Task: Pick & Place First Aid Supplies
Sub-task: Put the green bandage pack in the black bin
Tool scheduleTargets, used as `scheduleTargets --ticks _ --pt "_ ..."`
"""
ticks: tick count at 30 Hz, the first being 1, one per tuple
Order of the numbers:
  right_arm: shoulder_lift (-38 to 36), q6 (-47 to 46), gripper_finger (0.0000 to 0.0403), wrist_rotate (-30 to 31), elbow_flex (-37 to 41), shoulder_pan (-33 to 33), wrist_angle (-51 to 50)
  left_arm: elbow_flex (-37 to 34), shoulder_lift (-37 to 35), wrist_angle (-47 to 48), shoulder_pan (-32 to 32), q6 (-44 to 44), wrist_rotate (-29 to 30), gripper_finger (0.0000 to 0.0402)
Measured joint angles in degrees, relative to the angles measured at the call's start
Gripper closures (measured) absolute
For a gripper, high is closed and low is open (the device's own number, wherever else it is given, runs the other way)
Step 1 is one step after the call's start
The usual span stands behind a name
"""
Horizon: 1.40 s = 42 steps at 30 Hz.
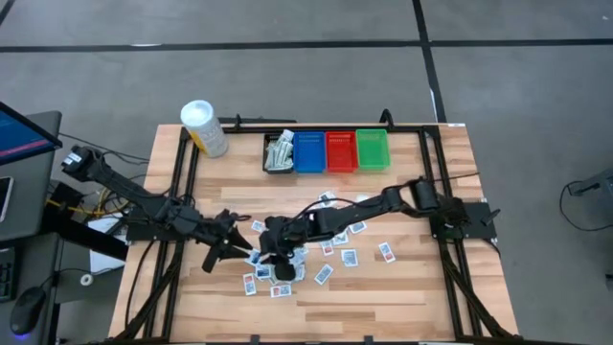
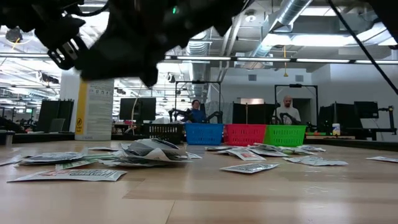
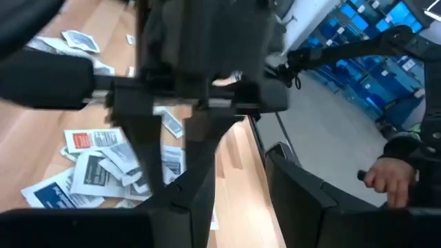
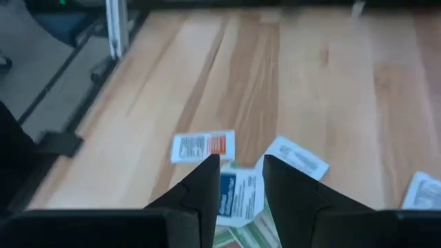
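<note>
No text can be read anywhere. The packets (image 4: pixel 204 147) on the counter (image 4: pixel 331 83) carry printed lines and red or blue blocks, all too small to make out; the tub's yellow label (image 2: pixel 94 111) shows only illegible print.

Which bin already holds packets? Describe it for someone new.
Find the row of four bins along the wooden table's far edge. The black bin sits at the row's end nearest the white tub, beside the blue bin. Only it holds packets.
</note>
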State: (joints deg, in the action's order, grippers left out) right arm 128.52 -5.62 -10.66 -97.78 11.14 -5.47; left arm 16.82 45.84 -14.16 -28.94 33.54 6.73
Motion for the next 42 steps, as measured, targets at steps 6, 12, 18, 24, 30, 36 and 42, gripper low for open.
scheduleTargets --ticks 6,12,18,24,30,36,42 --pt "2.56 0.17 0.0295 0.04 -1.39 -0.08 0.56 0.0 0.02 0.15 -1.16 -0.01 0.1 0.0271" --pt "3.87 0.17 0.0295 0.0 -1.49 -0.67 0.94 0.0 0.02 0.18 -1.21 -0.16 0.14 0.0271" --pt "3.22 0.12 0.0295 0.07 -1.36 -0.48 -5.86 0.0 0.07 0.36 -1.21 -0.22 1.5 0.0271" --pt "-3.08 -2.48 0.0296 0.19 -1.42 -0.52 -22.82 0.0 3.1 0.07 -0.85 -2.73 4.06 0.0271" --pt "-11.77 -2.85 0.0296 3.62 -1.42 2.54 -36.12 0.02 11.39 -2.64 0.59 -3.08 3.15 0.0271" --pt "-18.26 -5.79 0.0296 8.13 -1.38 6.22 -45.91 0.02 19.55 -7.37 1.41 -2.31 0.02 0.0271" --pt "-20.6 -8.02 0.0296 17.31 -1.4 8.81 -47.22 0.04 27.39 -9.14 1.58 -2.8 -0.34 0.0271"
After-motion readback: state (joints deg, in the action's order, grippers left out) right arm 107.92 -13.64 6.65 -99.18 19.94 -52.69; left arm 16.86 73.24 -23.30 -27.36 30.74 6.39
